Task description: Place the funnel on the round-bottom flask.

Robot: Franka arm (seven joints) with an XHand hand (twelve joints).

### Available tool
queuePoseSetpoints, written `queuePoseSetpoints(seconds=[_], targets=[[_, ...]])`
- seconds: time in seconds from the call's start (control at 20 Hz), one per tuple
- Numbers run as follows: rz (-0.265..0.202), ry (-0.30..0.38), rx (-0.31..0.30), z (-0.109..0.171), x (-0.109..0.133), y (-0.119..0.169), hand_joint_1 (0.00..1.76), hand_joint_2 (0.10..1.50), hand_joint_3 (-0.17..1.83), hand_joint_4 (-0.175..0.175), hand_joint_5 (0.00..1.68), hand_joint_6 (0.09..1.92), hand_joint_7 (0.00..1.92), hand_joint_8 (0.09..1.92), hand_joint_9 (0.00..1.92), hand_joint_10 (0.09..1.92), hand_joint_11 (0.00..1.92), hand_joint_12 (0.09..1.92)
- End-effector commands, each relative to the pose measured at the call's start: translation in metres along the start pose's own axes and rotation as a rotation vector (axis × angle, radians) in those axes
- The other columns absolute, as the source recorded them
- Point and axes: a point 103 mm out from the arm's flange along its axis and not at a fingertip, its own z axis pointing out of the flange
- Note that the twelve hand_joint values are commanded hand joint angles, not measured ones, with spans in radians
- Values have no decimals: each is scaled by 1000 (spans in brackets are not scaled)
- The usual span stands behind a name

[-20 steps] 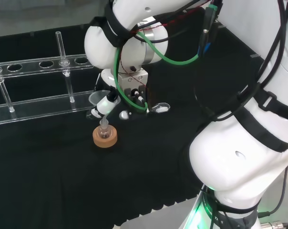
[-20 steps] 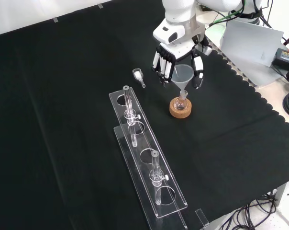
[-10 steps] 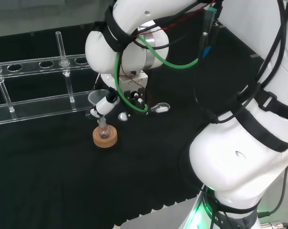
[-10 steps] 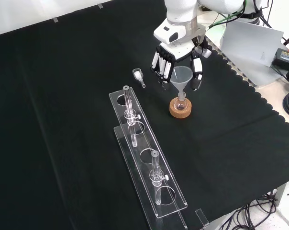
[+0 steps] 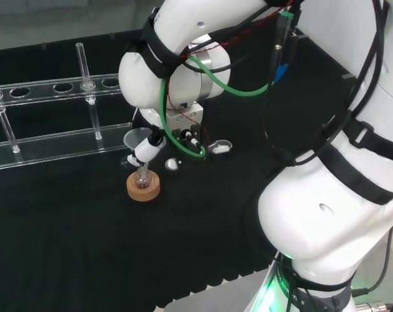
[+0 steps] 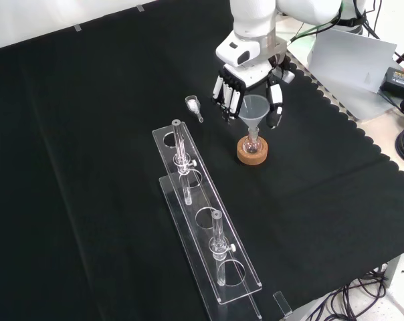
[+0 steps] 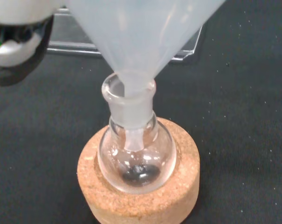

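Down in the round-bottom flask (image 7: 135,154) on its cork ring (image 6: 252,152), I see the funnel (image 6: 254,109) stem has sunk deeper than a second ago, nearly seated, the hand (image 6: 245,90) curled round its cone

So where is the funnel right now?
In the front view the funnel is right of the clear rack, its stem down in the neck of the round-bottom flask on the cork ring, between the hand's fingers.

The funnel (image 7: 141,32) is cloudy white and see-through. The flask (image 7: 136,156) is clear glass with a dark patch at its bottom. Its ring stand (image 7: 183,196) is tan speckled cork. The cloth (image 6: 88,134) is black. The hand (image 6: 250,87) is black and white.
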Motion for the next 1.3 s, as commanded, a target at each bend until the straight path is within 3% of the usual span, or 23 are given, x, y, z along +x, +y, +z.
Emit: queuePoseSetpoints(seconds=[0.05, 0.4, 0.9, 1.3], targets=[[7, 1, -3, 3, -2, 3, 1152, 712, 431, 175, 1514, 91, 1609, 87, 1498, 87, 918, 1043], [29, 11, -17, 2, -5, 7, 1153, 712, 430, 175, 1515, 90, 1609, 87, 1496, 87, 916, 1046], [31, 31, 16, 11, 4, -1, 1153, 713, 429, 175, 1516, 87, 1607, 87, 1493, 87, 913, 1049], [26, 39, 7, 12, 10, 3, 1153, 713, 429, 175, 1516, 87, 1607, 87, 1490, 87, 911, 1052]])
